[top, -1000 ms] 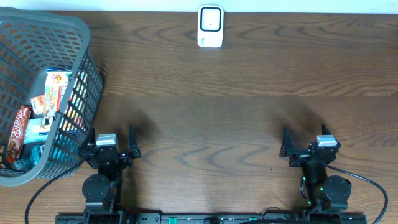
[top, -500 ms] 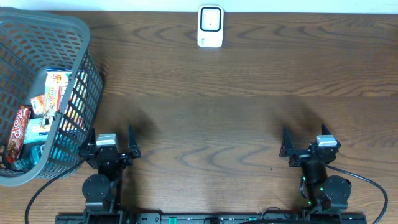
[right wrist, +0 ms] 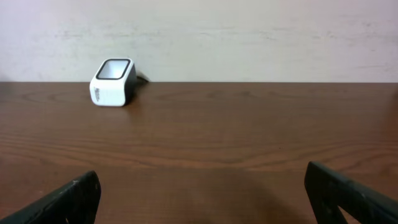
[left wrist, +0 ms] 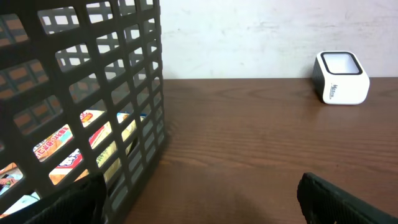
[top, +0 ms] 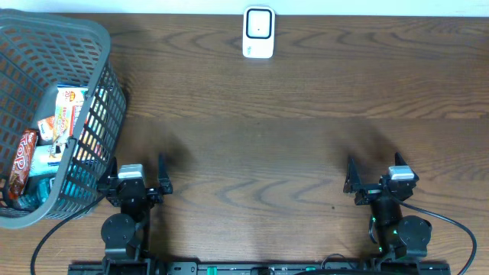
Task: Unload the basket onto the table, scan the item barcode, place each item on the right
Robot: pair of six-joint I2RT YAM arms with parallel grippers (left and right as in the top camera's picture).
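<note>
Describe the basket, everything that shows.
The basket is grey and plastic-looking, with lattice walls and a solid rounded rim. It stands upright on the left side of the wooden table, partly cut off by the edge of the overhead picture. Several snack packets lie inside and also show through the grid in the left wrist view. Its near right corner sits close to the open left pincer; whether they touch cannot be told.
</note>
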